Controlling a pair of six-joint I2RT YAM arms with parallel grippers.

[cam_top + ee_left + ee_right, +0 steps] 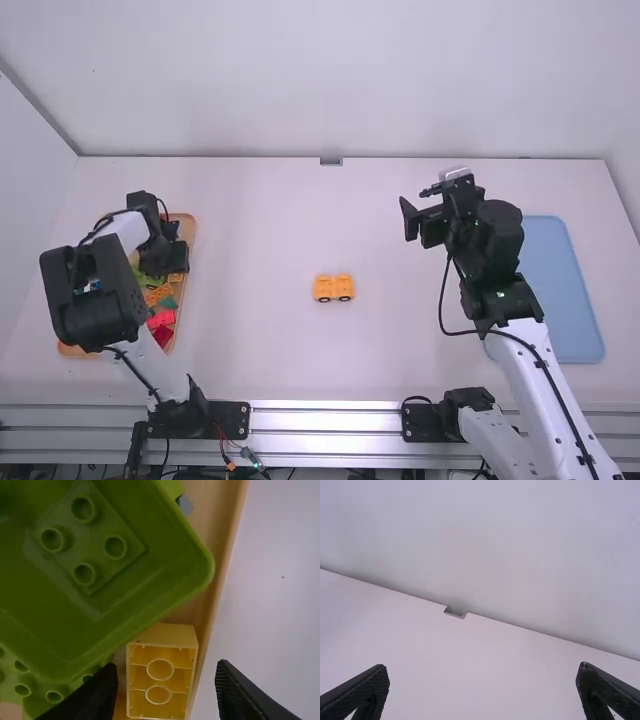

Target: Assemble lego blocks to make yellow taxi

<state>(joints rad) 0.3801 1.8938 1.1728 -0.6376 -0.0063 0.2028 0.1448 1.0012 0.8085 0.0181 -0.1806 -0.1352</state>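
“Yellow car piece (333, 288), dark wheels on it: where's that?”

“On the white surface (270, 220), to the right of the wooden tray (191, 217) and well apart from it.”

“And the left tool (163, 256)?”

“Over the wooden tray, fingers spread, nothing gripped. Its wrist view has a hollow yellow block (162, 636) between the fingertips, touching neither. That block lies inside the tray, along the right-hand rim, open side up, two rings showing in it.”

“What else is in the tray?”

“A big green piece (165, 575) with rounded edges, near that yellow block, and some red blocks (162, 319) towards the tray's near end.”

“How about the right tool (414, 203)?”

“Well to the right of the tray, past the car piece, raised above the surface. Its fingers are wide apart and empty.”

“And the blue board (568, 300)?”

“Flat on the surface, farther still to the right of the tray, partly behind the right arm (530, 365).”
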